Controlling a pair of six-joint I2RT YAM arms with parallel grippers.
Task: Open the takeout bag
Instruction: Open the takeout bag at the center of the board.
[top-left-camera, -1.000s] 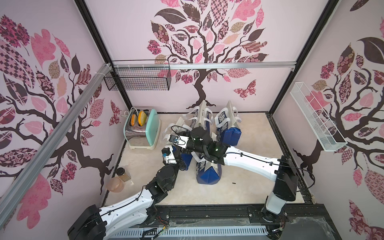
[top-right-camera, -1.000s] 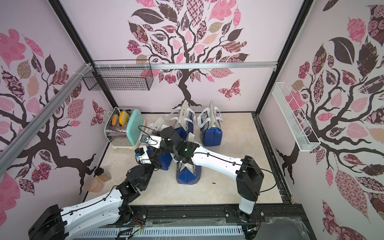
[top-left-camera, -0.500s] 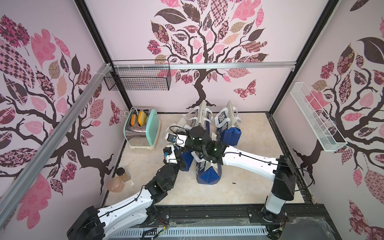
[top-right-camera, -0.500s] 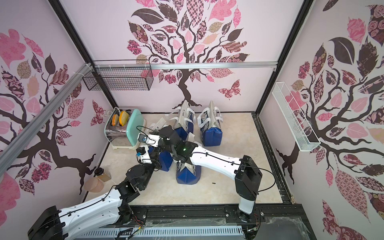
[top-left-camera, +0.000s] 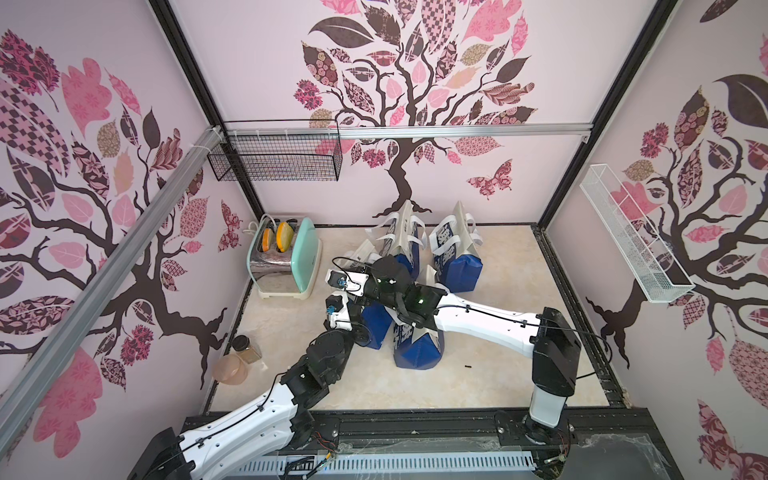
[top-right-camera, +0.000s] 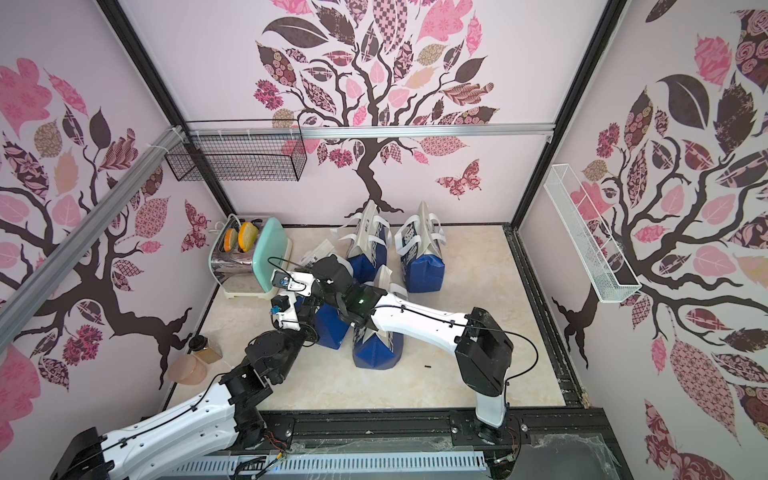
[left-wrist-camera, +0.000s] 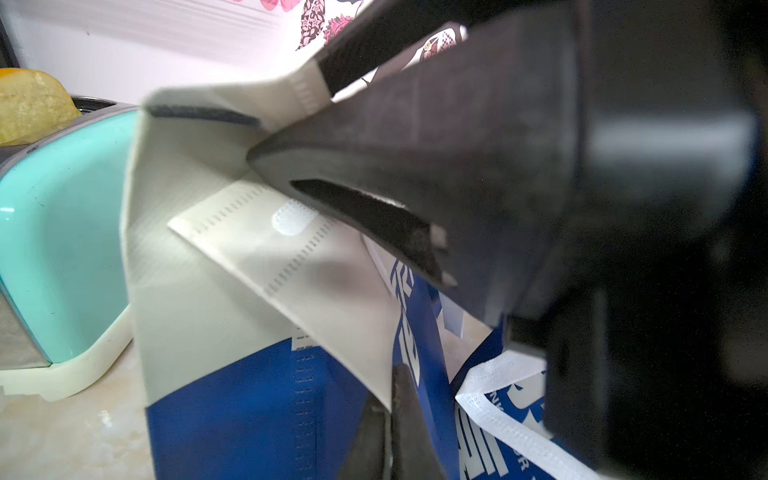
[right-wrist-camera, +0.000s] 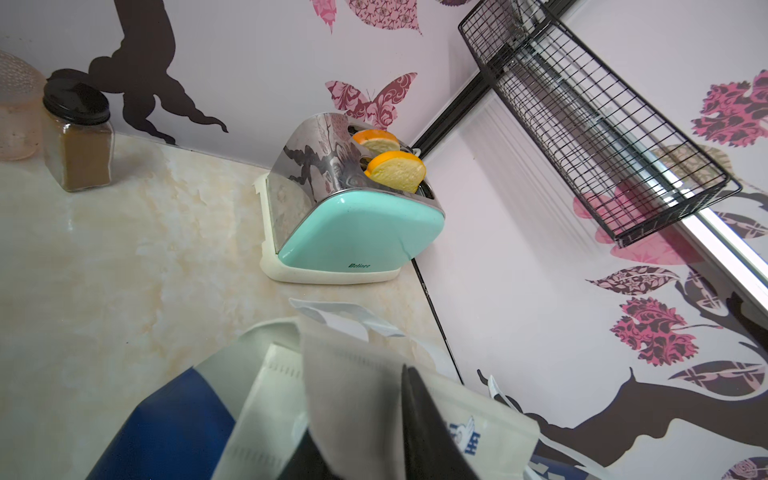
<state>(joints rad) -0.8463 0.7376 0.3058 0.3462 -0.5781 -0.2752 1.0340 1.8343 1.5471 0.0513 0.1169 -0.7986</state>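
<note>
The takeout bag (top-left-camera: 374, 332) is blue below and white on top, and it stands left of centre among the other bags. Both wrists crowd over it in both top views, hiding its mouth. In the left wrist view my left gripper (left-wrist-camera: 390, 409) is shut on the edge of one white top flap above the bag's blue body (left-wrist-camera: 232, 395). My right gripper (right-wrist-camera: 399, 419) is closing on the opposite white flap, with the fabric between its dark fingers (right-wrist-camera: 424, 432). The two flaps stand slightly apart. The bag's inside is not visible.
Three more blue-and-white bags stand close by: one in front (top-left-camera: 417, 349) and two behind (top-left-camera: 401, 245) (top-left-camera: 455, 257). A mint toaster (top-left-camera: 286, 257) holding bread sits at the left. A spice jar (top-left-camera: 245, 349) and a pink lid (top-left-camera: 230, 368) are by the left wall.
The right gripper's jaws are closing onto the bag's upper flap, and its wrist has shifted a little to the left. The left gripper has kept its grip.
</note>
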